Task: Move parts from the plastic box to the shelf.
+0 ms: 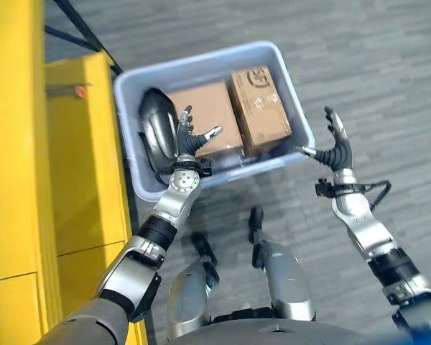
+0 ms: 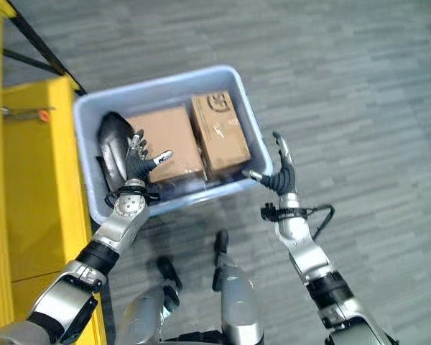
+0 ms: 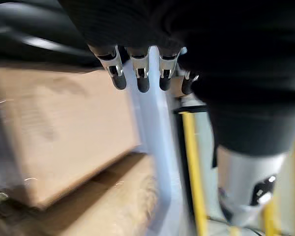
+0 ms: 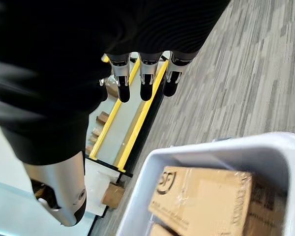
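The left hand (image 1: 184, 141), left of centre in the frame, hovers with fingers spread over the plastic box (image 1: 287, 68), above the black part (image 1: 155, 126) and the left cardboard box (image 1: 205, 115). It holds nothing, seemingly poised to reach in. The right cardboard box (image 1: 261, 104) lies alongside. The right hand (image 1: 337, 147), right of centre, is open too, just outside the box's rim, probably flanking it. The yellow shelf (image 1: 79, 158) stands along the left edge.
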{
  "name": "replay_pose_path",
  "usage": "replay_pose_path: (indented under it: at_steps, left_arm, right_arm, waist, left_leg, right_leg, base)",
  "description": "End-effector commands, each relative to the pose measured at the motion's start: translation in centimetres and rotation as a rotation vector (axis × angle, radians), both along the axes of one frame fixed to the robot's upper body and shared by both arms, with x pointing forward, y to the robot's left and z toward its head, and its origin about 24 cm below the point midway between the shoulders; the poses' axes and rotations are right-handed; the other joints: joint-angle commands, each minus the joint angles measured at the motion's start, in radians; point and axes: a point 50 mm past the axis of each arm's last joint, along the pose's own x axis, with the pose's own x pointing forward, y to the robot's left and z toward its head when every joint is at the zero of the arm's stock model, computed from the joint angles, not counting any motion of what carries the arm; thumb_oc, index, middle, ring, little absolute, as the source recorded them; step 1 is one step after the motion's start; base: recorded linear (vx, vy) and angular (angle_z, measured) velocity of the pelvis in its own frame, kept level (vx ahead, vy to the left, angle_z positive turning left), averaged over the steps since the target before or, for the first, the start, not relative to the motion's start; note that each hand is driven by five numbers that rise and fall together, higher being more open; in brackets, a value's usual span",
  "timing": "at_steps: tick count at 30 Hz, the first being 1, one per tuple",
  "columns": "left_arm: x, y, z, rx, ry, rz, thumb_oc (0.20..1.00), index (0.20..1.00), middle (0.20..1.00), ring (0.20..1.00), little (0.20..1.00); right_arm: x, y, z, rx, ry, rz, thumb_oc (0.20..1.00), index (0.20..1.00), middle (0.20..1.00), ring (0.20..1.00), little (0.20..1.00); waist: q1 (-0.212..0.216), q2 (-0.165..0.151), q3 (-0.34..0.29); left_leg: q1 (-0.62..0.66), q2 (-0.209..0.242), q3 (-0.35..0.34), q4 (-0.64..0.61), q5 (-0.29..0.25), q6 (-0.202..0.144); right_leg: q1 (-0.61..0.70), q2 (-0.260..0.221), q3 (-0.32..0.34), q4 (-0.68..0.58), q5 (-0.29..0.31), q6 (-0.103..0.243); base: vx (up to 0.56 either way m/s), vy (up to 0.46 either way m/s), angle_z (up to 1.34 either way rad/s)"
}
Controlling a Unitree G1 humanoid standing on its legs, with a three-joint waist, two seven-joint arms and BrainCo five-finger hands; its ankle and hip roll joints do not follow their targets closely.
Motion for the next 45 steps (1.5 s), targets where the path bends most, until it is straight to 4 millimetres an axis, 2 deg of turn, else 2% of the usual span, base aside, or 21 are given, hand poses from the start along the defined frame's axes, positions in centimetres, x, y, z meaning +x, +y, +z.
replay_pose_path:
  at_steps: [1, 4, 7, 10, 15, 19, 26, 33, 38, 45]
  left_arm:
    - [-1.5, 1.1, -1.5, 0.021, 0.031, 0.167, 1.000, 1.000, 1.000, 1.000, 1.000]
    - [-1.3, 2.4, -1.3, 0.067, 0.040, 0.325, 1.000, 1.000, 1.000, 1.000, 1.000]
    - [-1.1, 2.7, -1.2, 0.042, 0.042, 0.330, 1.000, 1.000, 1.000, 1.000, 1.000]
    - [-1.1, 3.2, -1.1, 0.062, 0.039, 0.436, 1.000, 1.000, 1.000, 1.000, 1.000]
    - [-1.3, 4.2, 1.0, 0.188, -0.109, 0.619, 1.000, 1.000, 1.000, 1.000, 1.000]
    - [-1.5, 4.4, 2.2, 0.287, -0.204, 0.632, 1.000, 1.000, 1.000, 1.000, 1.000]
    - [-1.1, 5.2, 2.7, 0.256, -0.158, 0.693, 1.000, 1.000, 1.000, 1.000, 1.000]
    - [0.5, 7.0, 5.2, 0.296, -0.138, 0.708, 1.000, 1.000, 1.000, 1.000, 1.000]
    - [1.0, 8.5, 6.1, 0.204, -0.091, 0.754, 1.000, 1.000, 1.000, 1.000, 1.000]
    - [1.3, 9.2, 6.1, 0.106, -0.022, 0.813, 1.000, 1.000, 1.000, 1.000, 1.000]
  right_arm:
    - [-1.4, -0.5, -0.5, -0.026, 0.000, 0.016, 1.000, 1.000, 1.000, 1.000, 1.000]
    - [-1.4, -0.3, 0.1, -0.024, -0.043, 0.008, 1.000, 1.000, 1.000, 1.000, 1.000]
    - [-1.4, 0.1, 0.7, -0.055, -0.076, 0.021, 1.000, 1.000, 1.000, 1.000, 1.000]
    - [-1.5, 0.6, 1.4, -0.082, -0.105, 0.040, 1.000, 1.000, 1.000, 1.000, 1.000]
    - [-1.6, 0.6, 1.5, -0.088, -0.129, 0.027, 1.000, 1.000, 1.000, 1.000, 1.000]
    - [-1.9, 0.2, 0.8, -0.077, -0.108, 0.014, 1.000, 1.000, 1.000, 1.000, 1.000]
    - [-1.7, 0.5, 0.8, -0.086, -0.102, 0.031, 1.000, 1.000, 1.000, 1.000, 1.000]
    - [-1.0, 0.6, 1.5, -0.125, -0.068, 0.056, 1.000, 1.000, 1.000, 1.000, 1.000]
    - [-1.2, -0.1, 1.1, -0.163, -0.042, 0.041, 1.000, 1.000, 1.000, 1.000, 1.000]
    - [-1.0, -0.6, 1.7, -0.161, -0.052, 0.035, 1.000, 1.000, 1.000, 1.000, 1.000]
  waist:
    - [0.021, -0.009, -0.088]
    - [0.017, -0.052, -0.059]
    - [0.015, -0.062, -0.049]
    - [0.008, -0.073, -0.033]
    - [0.003, -0.091, -0.016]
    - [0.005, -0.092, -0.004]
    - [-0.004, -0.091, 0.004]
    - [-0.032, -0.102, 0.004]
    - [-0.056, -0.118, 0.004]
    - [-0.076, -0.138, 0.004]
  left_leg:
    - [0.012, 0.140, -0.050, 0.036, 0.004, -0.103]
    - [-0.034, 0.166, -0.051, 0.073, -0.006, -0.115]
    - [-0.050, 0.175, -0.048, 0.086, -0.009, -0.120]
    - [-0.066, 0.186, -0.044, 0.110, -0.015, -0.126]
    - [-0.088, 0.199, -0.040, 0.145, -0.027, -0.136]
    - [-0.095, 0.200, -0.041, 0.154, -0.031, -0.138]
    - [-0.110, 0.206, -0.037, 0.173, -0.036, -0.144]
    - [-0.144, 0.227, -0.025, 0.208, -0.040, -0.152]
    - [-0.187, 0.249, -0.020, 0.242, -0.036, -0.162]
    - [-0.235, 0.271, -0.018, 0.279, -0.042, -0.170]
  right_leg:
    - [0.041, -0.031, 0.023, 0.068, -0.128, 0.128]
    - [0.014, -0.012, 0.016, 0.071, -0.129, 0.125]
    - [0.003, -0.007, 0.011, 0.072, -0.130, 0.124]
    - [-0.008, -0.002, 0.008, 0.081, -0.135, 0.119]
    - [-0.018, 0.003, 0.004, 0.091, -0.141, 0.115]
    - [-0.024, 0.001, 0.002, 0.097, -0.143, 0.114]
    - [-0.038, 0.000, 0.004, 0.110, -0.150, 0.112]
    - [-0.076, 0.005, 0.010, 0.132, -0.159, 0.110]
    - [-0.119, 0.016, 0.016, 0.152, -0.166, 0.109]
    - [-0.164, 0.022, 0.012, 0.168, -0.171, 0.107]
  base:
    - [0.01, -0.094, -0.18]
    - [-0.05, -0.125, -0.13]
    - [-0.04, -0.050, -0.05]
    - [-0.01, -0.019, 0.05]
    - [0.00, -0.043, 0.00]
    - [0.00, -0.008, 0.00]
    - [0.00, 0.000, 0.00]
    - [0.00, 0.003, -0.02]
    - [0.02, -0.015, -0.15]
    - [0.01, -0.043, -0.05]
